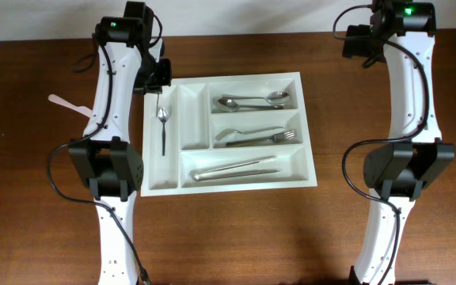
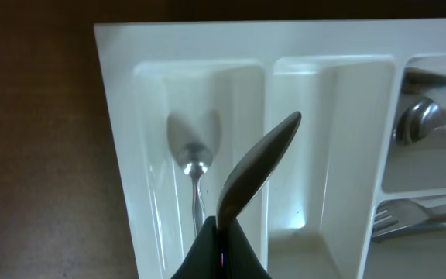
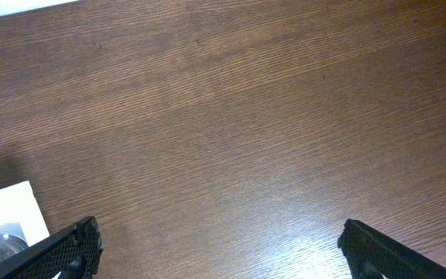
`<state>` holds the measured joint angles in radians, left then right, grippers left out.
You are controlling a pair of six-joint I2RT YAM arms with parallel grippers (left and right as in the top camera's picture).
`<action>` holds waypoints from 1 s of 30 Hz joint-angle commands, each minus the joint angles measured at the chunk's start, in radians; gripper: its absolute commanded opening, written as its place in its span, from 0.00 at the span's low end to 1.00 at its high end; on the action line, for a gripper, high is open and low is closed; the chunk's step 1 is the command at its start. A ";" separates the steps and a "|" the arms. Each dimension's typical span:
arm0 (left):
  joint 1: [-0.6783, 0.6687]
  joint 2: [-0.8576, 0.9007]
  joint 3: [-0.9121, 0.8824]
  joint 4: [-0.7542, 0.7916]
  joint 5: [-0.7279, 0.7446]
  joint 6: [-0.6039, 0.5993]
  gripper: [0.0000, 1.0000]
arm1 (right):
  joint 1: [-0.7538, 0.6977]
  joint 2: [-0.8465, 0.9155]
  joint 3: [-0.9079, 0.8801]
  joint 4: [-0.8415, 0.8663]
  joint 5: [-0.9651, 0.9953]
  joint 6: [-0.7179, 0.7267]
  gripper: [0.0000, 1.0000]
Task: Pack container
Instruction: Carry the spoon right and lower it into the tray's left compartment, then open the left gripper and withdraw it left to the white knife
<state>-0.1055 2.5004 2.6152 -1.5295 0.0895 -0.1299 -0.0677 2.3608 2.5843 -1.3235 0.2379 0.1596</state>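
Note:
The container [image 1: 307,170] is a white five-compartment tray at the table's middle. Its left narrow compartment holds a small spoon [image 1: 163,127], which also shows in the left wrist view [image 2: 194,155]. The long compartments hold spoons [image 1: 252,100], forks [image 1: 260,136] and knives [image 1: 236,169]. My left gripper [image 1: 155,85] is at the tray's far left corner. In the left wrist view it [image 2: 221,232] is shut on a metal utensil [image 2: 258,167], whose bowl points out over the divider between the two narrow compartments [image 2: 265,108]. My right gripper [image 3: 219,240] is open and empty over bare wood, right of the tray.
A white plastic utensil [image 1: 66,104] lies on the table left of the left arm. The second narrow compartment [image 1: 192,115] holds nothing. The tray's corner [image 3: 6,213] shows at the lower left of the right wrist view.

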 commanded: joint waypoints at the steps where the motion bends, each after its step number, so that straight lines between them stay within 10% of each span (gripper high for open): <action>1: 0.001 0.006 0.000 -0.016 -0.018 -0.069 0.02 | 0.002 -0.015 0.013 0.002 0.002 0.014 0.99; 14: -0.006 0.006 -0.146 -0.009 -0.038 -0.101 0.02 | 0.002 -0.015 0.013 0.002 0.002 0.014 0.99; 20: -0.005 0.006 -0.164 0.014 -0.060 -0.101 0.36 | 0.002 -0.015 0.013 0.002 0.002 0.014 0.99; 30: 0.019 0.005 -0.142 0.042 -0.060 -0.101 0.39 | 0.002 -0.015 0.013 0.002 0.002 0.014 0.99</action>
<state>-0.1036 2.5004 2.4588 -1.4914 0.0441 -0.2291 -0.0677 2.3608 2.5843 -1.3235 0.2379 0.1589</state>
